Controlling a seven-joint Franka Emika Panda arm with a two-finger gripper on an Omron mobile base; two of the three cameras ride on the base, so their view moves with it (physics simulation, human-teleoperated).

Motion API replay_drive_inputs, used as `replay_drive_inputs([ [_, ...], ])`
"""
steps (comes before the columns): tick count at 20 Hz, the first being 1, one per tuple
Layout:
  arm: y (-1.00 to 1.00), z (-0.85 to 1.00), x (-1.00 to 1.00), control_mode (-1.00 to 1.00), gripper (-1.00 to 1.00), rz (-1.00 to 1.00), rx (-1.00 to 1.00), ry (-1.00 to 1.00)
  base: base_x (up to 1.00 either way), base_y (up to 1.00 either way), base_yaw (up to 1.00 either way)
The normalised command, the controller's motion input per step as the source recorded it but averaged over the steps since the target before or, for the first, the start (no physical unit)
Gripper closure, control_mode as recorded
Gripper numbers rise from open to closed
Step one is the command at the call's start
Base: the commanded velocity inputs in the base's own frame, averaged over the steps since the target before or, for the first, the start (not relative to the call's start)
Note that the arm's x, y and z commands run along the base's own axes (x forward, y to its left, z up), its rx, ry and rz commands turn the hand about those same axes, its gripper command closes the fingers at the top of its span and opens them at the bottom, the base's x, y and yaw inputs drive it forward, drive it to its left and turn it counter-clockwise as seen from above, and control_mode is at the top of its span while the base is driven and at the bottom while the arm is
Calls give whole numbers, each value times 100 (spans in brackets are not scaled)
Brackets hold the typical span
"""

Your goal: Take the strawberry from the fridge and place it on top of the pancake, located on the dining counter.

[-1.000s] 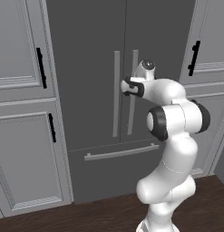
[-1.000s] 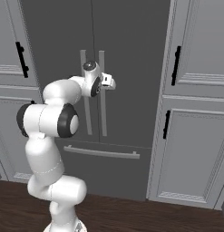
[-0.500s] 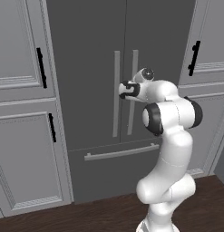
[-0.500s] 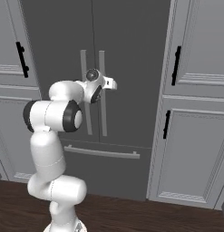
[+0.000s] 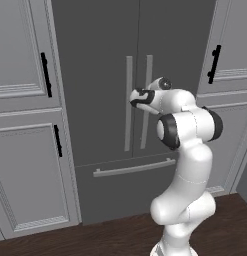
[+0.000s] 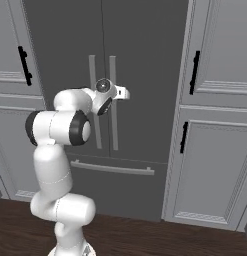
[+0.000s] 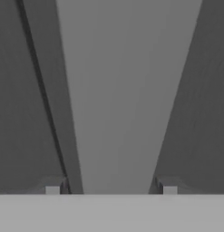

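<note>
Two long bar handles run down the middle of the fridge (image 5: 100, 75), which fills the centre of both base views with its doors closed; the strawberry must be inside and cannot be seen. In the left base view the gripper (image 5: 136, 98) sits at frame centre, right at the right-hand handle (image 5: 146, 102); in the right base view it points at that same bar (image 6: 113, 107). In the hand view the bar (image 7: 124, 90) runs as a pale strip from top to bottom, between the two fingers (image 7: 53, 189) at the lower edge, one tip on either side. The fingers bracket the bar, apparently partly drawn in; whether the pads already touch it cannot be told. Handling judgement: the handle is rigid, smooth metal, so slip along its length is the main risk; a hold square across the bar near mid-height looks right, giving good leverage far from the hinge. The door is likely heavy with a seal that resists at first, so a firm grip and a steady pull along the door's arc are called for. The strawberry will be light, soft and easily bruised; it needs a gentle pinch across its widest part.
</note>
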Motion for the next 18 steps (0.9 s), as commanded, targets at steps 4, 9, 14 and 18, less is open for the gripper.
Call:
replay_drive_inputs([
  [4,-15,0,-12,-100,100,-4,0,7,0,0,0],
  [9,-60,0,-77,-100,100,-6,3,12,0,0,0],
  [14,-76,-2,-98,-100,100,-4,4,11,0,0,0],
  [18,-99,-8,-100,-100,100,-2,2,12,0,0,0],
])
